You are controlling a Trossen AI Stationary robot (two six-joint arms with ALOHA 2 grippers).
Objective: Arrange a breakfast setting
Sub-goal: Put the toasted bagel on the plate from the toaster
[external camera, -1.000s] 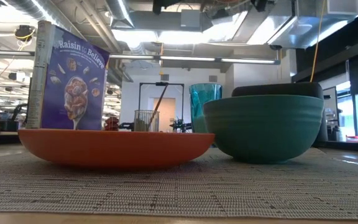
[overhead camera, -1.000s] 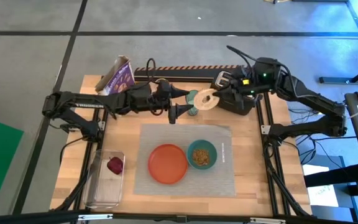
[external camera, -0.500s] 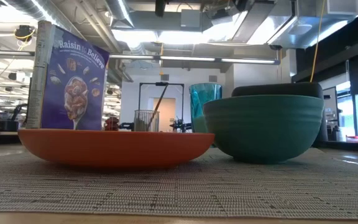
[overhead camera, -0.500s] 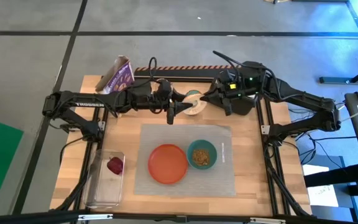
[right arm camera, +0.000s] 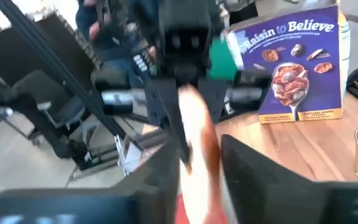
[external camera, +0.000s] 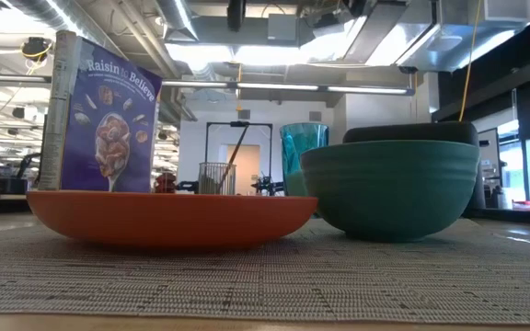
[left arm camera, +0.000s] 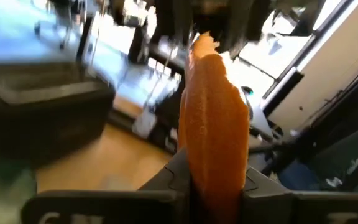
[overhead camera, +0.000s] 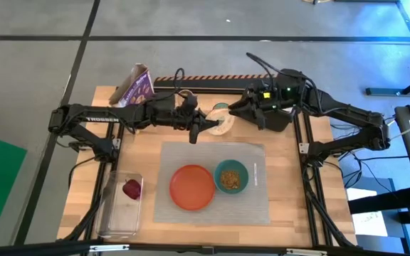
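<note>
Bagel ring (overhead camera: 223, 122) passed at the table's back edge, above the placemat (overhead camera: 255, 199): now clamped edge-on by left gripper (overhead camera: 206, 126); right gripper (overhead camera: 239, 111) just beside, grip unclear. Handover seemingly done; orange plate (overhead camera: 192, 187) next.

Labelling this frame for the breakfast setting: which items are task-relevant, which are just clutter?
Job:
placemat
orange plate
teal bowl
green cup
bagel ring, gripped between left gripper and right gripper
red fruit in clear tray

Lying about:
cereal box
black toaster
</note>
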